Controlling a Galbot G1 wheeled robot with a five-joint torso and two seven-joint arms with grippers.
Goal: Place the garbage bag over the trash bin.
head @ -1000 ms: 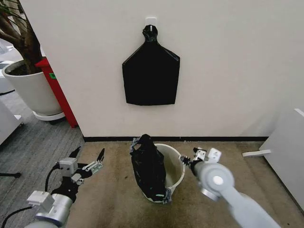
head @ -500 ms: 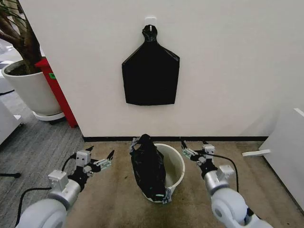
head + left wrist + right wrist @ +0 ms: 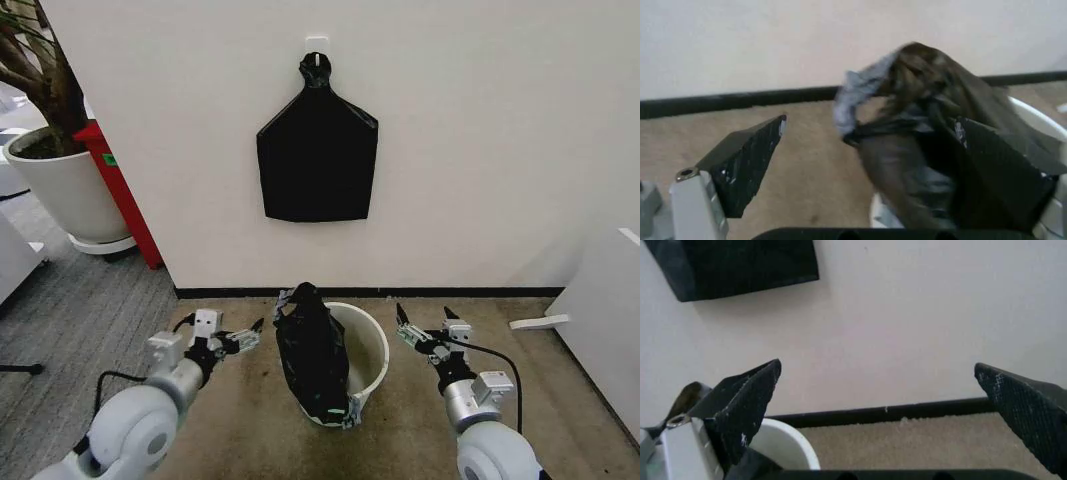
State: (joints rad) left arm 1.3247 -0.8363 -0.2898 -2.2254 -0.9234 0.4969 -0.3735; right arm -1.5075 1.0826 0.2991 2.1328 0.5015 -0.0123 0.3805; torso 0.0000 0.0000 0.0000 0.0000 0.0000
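Observation:
The cream-white trash bin point(image 3: 368, 352) stands on the tan floor by the wall. The black crinkly garbage bag point(image 3: 312, 350) hangs bunched over its left rim, part inside and part down the outer wall. My left gripper point(image 3: 236, 330) is open just left of the bag, at rim height, not touching it. In the left wrist view the bag point(image 3: 920, 125) lies ahead between the open fingers point(image 3: 750, 160), beside the bin's rim point(image 3: 1040, 122). My right gripper point(image 3: 423, 315) is open just right of the bin; in its wrist view the rim point(image 3: 790, 440) sits by one finger point(image 3: 747, 400).
A flat black bag bundle point(image 3: 317, 150) hangs from a wall hook above the bin. A large white plant pot point(image 3: 65, 190) and a red panel point(image 3: 120, 195) stand at the left. A white cabinet point(image 3: 605, 310) and a white strip point(image 3: 540, 322) are at the right.
My left gripper has moved right, closer to the bag. The right arm has risen higher and its gripper now points forward beside the bin. Bag and bin have not moved.

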